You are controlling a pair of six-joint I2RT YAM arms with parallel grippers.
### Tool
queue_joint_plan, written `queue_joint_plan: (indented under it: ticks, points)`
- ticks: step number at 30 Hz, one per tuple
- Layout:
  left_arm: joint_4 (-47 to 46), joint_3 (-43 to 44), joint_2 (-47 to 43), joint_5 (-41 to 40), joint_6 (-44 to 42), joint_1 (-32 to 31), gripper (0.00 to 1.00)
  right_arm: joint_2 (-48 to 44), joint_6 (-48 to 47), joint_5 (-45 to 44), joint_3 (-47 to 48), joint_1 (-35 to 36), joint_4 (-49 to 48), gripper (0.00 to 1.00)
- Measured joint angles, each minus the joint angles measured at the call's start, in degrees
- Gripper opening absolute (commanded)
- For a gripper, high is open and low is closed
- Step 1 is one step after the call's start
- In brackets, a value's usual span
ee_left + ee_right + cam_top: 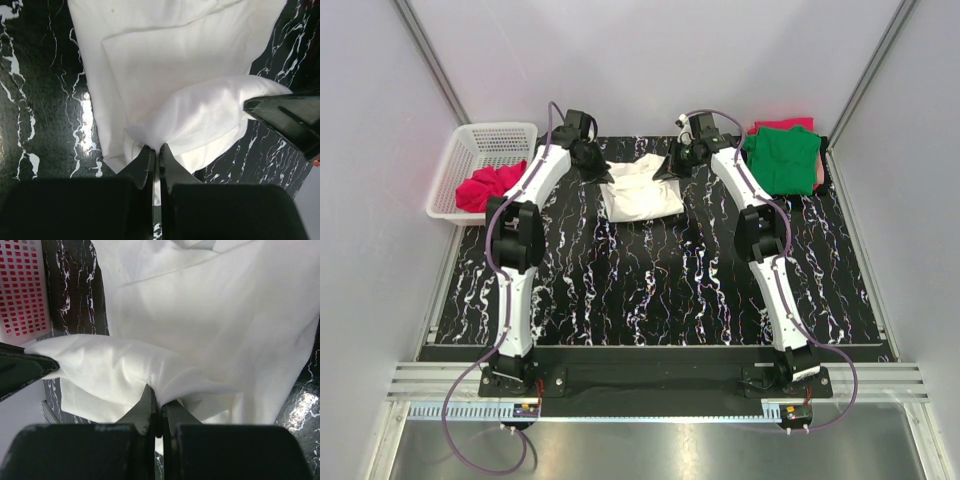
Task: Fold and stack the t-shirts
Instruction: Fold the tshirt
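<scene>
1. white t-shirt (640,195): far middle of the counter (660,290), partly folded. A fold across its middle is raised, with the left tool (156,150) and right tool (159,395) each clamped on the cloth. Fold unfinished.
2. green t-shirt (782,158): folded, far right corner, lying on red cloth (775,125). Stack apparently begun.
3. red t-shirt (485,187): crumpled in the basket (470,140). Folding not yet done.
</scene>
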State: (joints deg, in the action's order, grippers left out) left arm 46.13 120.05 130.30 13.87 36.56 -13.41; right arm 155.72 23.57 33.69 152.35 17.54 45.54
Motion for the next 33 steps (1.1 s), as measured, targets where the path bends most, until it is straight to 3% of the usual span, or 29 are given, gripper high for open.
queue_joint_plan:
  ticks: [8, 9, 10, 12, 14, 16, 19, 21, 23, 33]
  points:
    - [0.6, 8.8, 6.2, -0.2, 1.5, 0.1, 0.00, 0.8, 1.9, -1.5, 0.1, 0.0, -3.7, 0.02]
    - [0.7, 9.0, 6.8, -0.2, 1.7, 0.1, 0.00, 0.8, 2.0, -1.8, 0.2, -0.1, -4.1, 0.08]
    - [0.7, 9.1, 7.3, -0.2, 1.8, 0.2, 0.00, 0.8, 2.2, -2.5, 0.3, -0.1, -4.3, 0.25]
    - [0.8, 9.2, 8.2, -0.2, 2.3, 0.3, 0.00, 0.8, 2.7, -3.4, 0.3, -0.1, -4.8, 0.31]
    - [0.9, 9.2, 8.9, -0.2, 2.7, 0.5, 0.11, 0.8, 2.6, -4.7, 0.3, -0.1, -5.4, 0.41]
    - [1.0, 9.3, 9.3, -0.2, 3.1, 0.7, 0.14, 0.8, 2.8, -6.0, 0.3, -0.1, -5.7, 0.43]
    - [1.0, 9.4, 9.5, -0.2, 3.7, 0.7, 0.30, 0.8, 2.6, -7.7, 0.2, -0.1, -5.9, 0.50]
    - [1.1, 9.8, 9.5, -0.3, 3.8, 0.8, 0.33, 0.8, 2.5, -8.6, 0.1, -0.1, -5.9, 0.50]
    - [1.0, 10.2, 9.5, -0.5, 4.0, 0.8, 0.46, 0.8, 2.3, -9.2, -0.1, -0.1, -6.0, 0.50]
    - [1.0, 9.9, 7.4, -0.2, 3.4, 1.0, 0.48, -1.6, 0.8, -10.6, -1.0, -0.1, -5.2, 0.50]
